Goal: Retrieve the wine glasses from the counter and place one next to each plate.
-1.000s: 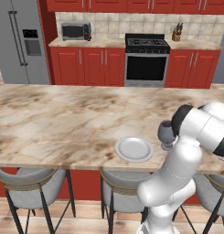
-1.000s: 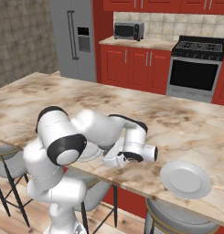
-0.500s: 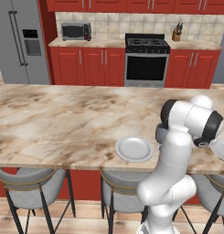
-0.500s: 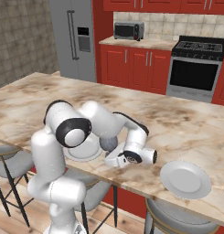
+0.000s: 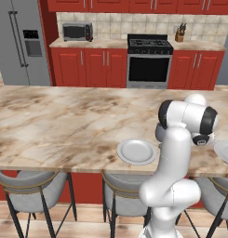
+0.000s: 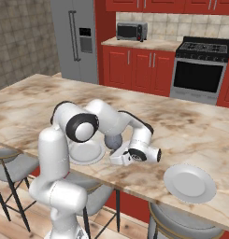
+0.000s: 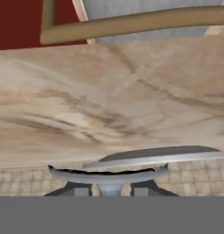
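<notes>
Table (image 5: pixel 50 125): long marbled bar top across both base views, with grey-seated stools (image 5: pixel 31 181) tucked under the near edge.
Counter (image 5: pixel 87 44): along the back wall, red fronts, beige tile above; carries a microwave (image 5: pixel 77 31) on the left and a knife block (image 5: pixel 181 33) on the right.
Fridge (image 5: pixel 22 42): grey, tall, at the left end of the counter.
Stove (image 5: pixel 150 60): black oven front, set between the red cabinets.
Arm (image 6: pixel 106 123): bent low over the near edge of the table, hand lying almost level just above the top, between the two plates.
Left plate (image 6: pixel 85 153): flat on the table near the front edge, partly behind the arm's elbow in the right base view.
Right plate (image 6: pixel 189 183): flat on the table near the front edge, apart from the hand on its other side.
Glass (image 6: pixel 113 141): dark smoky bowl, upright, just beside the left plate on its right, between that plate and the hand. Whether the foot touches the table, cannot tell.
Fingers (image 7: pixel 79 192): narrowed, not fully closed, one dark tip on each side of a pale grey piece of the glass low in the hand view; gripping it.
</notes>
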